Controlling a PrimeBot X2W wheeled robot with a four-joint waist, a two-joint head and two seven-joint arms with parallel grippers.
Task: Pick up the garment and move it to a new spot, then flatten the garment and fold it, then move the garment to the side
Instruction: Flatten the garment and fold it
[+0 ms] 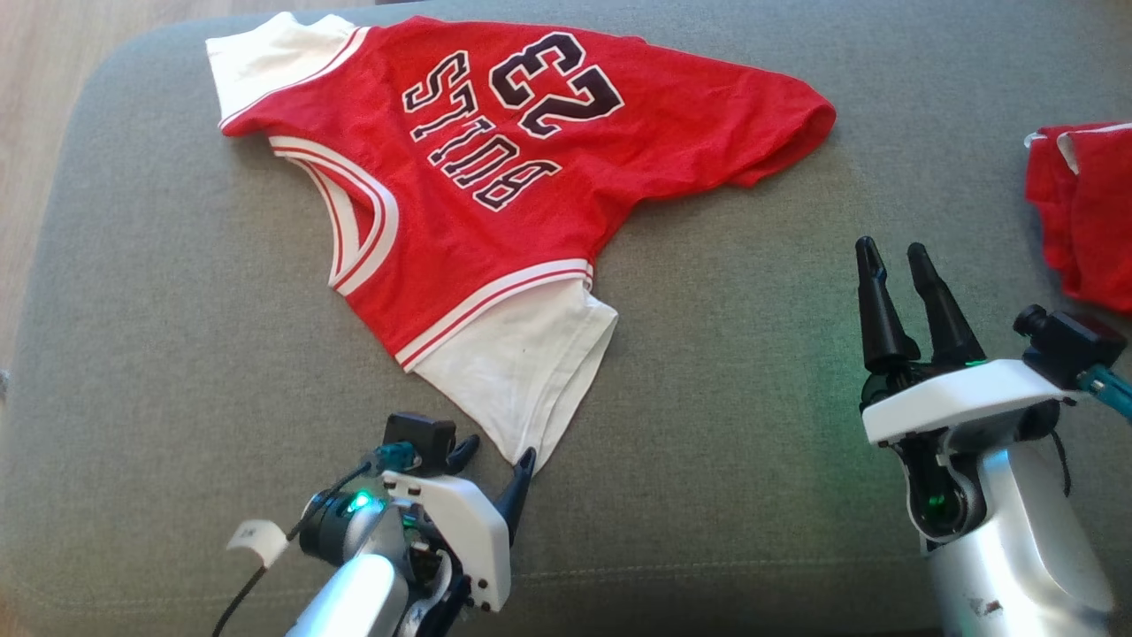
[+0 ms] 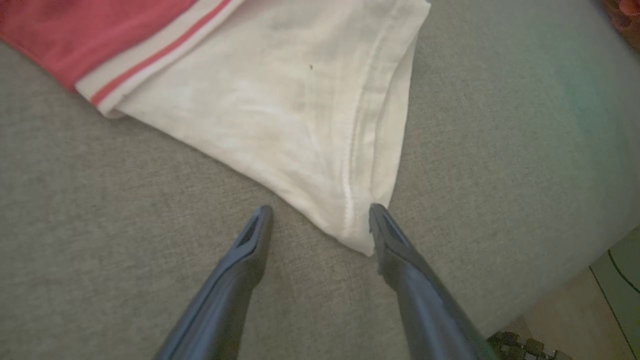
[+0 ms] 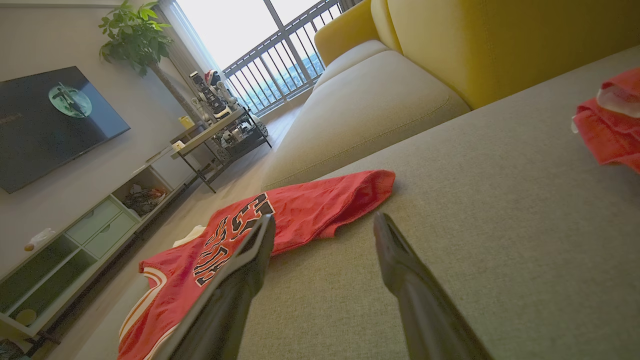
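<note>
The garment [image 1: 495, 177] is a red jersey with white sleeves and dark lettering, spread on the grey cushion [image 1: 177, 354]. My left gripper [image 1: 495, 453] is open at the tip of the near white sleeve [image 2: 280, 115]; the sleeve's corner lies between its fingertips, against the right finger [image 2: 395, 240]. My right gripper [image 1: 895, 252] is open, above bare cushion to the right of the jersey [image 3: 300, 210], with nothing between its fingers.
A second red garment [image 1: 1083, 208] lies bunched at the cushion's right edge. In the right wrist view, a yellow sofa back [image 3: 480, 45] rises behind the cushion, and a TV [image 3: 50, 120] with a low cabinet [image 3: 90, 230] stands across the wooden floor [image 1: 35, 80].
</note>
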